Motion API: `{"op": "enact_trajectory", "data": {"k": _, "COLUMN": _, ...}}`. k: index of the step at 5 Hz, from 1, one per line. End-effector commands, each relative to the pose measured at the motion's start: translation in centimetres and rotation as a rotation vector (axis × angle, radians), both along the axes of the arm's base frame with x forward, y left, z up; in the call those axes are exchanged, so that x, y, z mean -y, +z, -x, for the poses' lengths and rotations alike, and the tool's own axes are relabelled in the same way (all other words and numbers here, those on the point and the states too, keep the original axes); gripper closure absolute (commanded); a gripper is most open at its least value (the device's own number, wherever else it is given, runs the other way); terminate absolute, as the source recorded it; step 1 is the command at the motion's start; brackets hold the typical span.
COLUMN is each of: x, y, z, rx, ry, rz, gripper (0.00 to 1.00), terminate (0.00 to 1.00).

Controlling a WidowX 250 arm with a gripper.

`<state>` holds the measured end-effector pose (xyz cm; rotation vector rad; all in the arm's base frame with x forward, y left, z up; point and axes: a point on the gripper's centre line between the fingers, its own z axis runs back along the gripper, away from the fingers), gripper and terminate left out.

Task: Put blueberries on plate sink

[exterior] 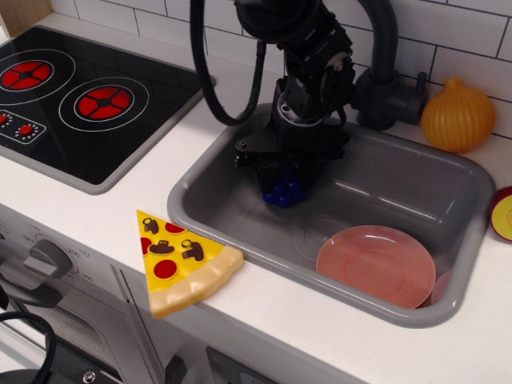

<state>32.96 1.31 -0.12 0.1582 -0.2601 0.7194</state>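
Note:
The grey sink [216, 210] holds the salmon-pink plate [376, 265] at its front right. The dark blue blueberries [282, 193] lie on the sink floor at the left, mostly covered by my black gripper [282, 178], which is lowered over them with its fingers closed in around the cluster. Only the lower edge of the berries shows. The plate lies to the right of the gripper, apart from it. The dark grey faucet [386, 76] rises behind the gripper.
A toy pizza slice [180, 260] lies on the white counter in front of the sink. A black stove top [72, 96] is at the left. A yellow onion [458, 116] stands behind the sink at right, and a yellow-and-purple disc [504, 214] at the right edge.

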Motion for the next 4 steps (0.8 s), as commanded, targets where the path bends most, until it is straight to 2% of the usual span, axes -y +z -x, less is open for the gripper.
{"op": "enact_trajectory", "data": {"k": 1, "x": 1.2, "y": 5.4, "z": 0.5, "rx": 0.096, "ry": -0.020, "rz": 0.016, "gripper": 1.00, "terminate": 0.00}}
{"op": "enact_trajectory", "data": {"k": 3, "x": 4.9, "y": 6.7, "z": 2.1, "rx": 0.063, "ry": -0.069, "rz": 0.078, "gripper": 1.00, "terminate": 0.00}}
{"op": "enact_trajectory", "data": {"k": 4, "x": 7.3, "y": 5.8, "z": 3.2, "rx": 0.002, "ry": -0.113, "rz": 0.095, "gripper": 1.00, "terminate": 0.00}}
